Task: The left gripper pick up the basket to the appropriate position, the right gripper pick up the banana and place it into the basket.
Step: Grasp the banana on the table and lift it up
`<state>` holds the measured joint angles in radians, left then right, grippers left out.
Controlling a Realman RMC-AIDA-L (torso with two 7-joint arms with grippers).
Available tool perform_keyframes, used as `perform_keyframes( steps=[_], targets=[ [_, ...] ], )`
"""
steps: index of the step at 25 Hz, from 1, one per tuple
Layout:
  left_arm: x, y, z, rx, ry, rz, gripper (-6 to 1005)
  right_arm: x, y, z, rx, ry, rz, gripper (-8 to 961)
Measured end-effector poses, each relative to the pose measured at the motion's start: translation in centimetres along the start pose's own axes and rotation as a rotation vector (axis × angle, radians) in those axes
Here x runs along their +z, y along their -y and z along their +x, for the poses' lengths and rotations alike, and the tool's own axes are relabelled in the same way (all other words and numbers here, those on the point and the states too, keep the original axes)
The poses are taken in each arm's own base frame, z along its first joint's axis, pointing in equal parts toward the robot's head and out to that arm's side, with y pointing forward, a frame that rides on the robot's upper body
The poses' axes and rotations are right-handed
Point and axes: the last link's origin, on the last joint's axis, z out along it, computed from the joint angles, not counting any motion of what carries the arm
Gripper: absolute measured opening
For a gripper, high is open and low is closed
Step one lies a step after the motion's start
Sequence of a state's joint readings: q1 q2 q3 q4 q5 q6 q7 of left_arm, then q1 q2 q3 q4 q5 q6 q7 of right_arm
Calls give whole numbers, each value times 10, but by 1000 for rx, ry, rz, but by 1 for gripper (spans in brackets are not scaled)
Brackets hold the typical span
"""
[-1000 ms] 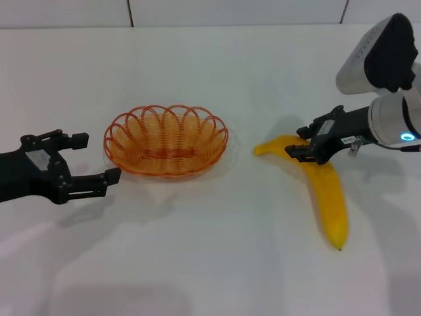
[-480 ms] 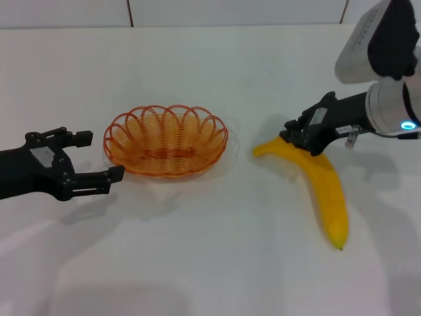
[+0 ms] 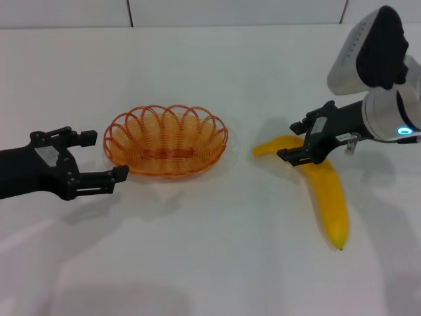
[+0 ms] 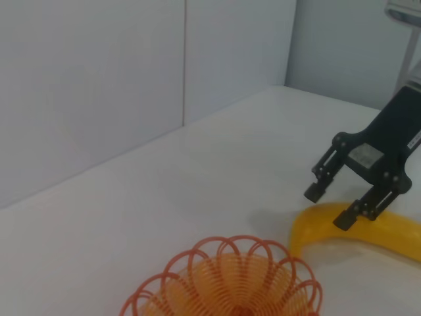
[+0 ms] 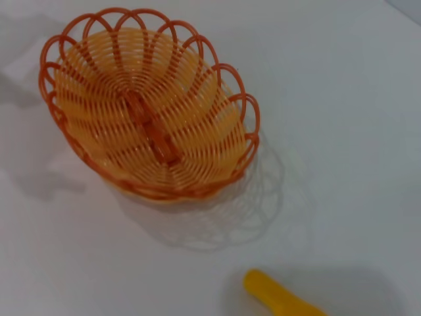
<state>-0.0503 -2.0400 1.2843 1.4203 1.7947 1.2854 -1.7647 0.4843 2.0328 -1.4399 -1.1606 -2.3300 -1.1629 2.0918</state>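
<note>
The orange wire basket (image 3: 164,171) sits empty on the white table, left of centre, and also shows in the left wrist view (image 4: 230,280) and the right wrist view (image 5: 197,118). My left gripper (image 3: 104,157) is open just left of the basket, one finger beside its rim, not touching it. The yellow banana (image 3: 329,197) lies flat on the right; its stem end (image 5: 276,299) shows in the right wrist view. My right gripper (image 3: 294,141) is open over the banana's upper part near the stem end. In the left wrist view, the right gripper (image 4: 329,207) has its fingers spread above the banana (image 4: 375,230).
A white table (image 3: 210,263) spreads around both objects. A tiled wall (image 3: 131,12) runs along the back edge. The right arm's grey-white wrist (image 3: 368,49) rises at the far right.
My left gripper has crept right, closer to the basket's rim. My right gripper lifted and turned, then shifted slightly nearer the banana's stem end. Basket and banana have not moved.
</note>
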Motion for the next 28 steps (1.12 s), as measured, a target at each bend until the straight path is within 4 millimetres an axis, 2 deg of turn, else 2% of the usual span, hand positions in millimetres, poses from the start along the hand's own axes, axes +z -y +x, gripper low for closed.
perform_keyframes(
  steps=[3,16,28],
  targets=[
    [0,0,0,-2,0,-1,912,0,2,-5,-10,5,3,609],
    [0,1,-1,-5,1,0,912,5,3,2,5,-34,-4,893],
    [3,1,0,-2,0,-6,912,16,7,6,15,-68,-2,893]
  ],
)
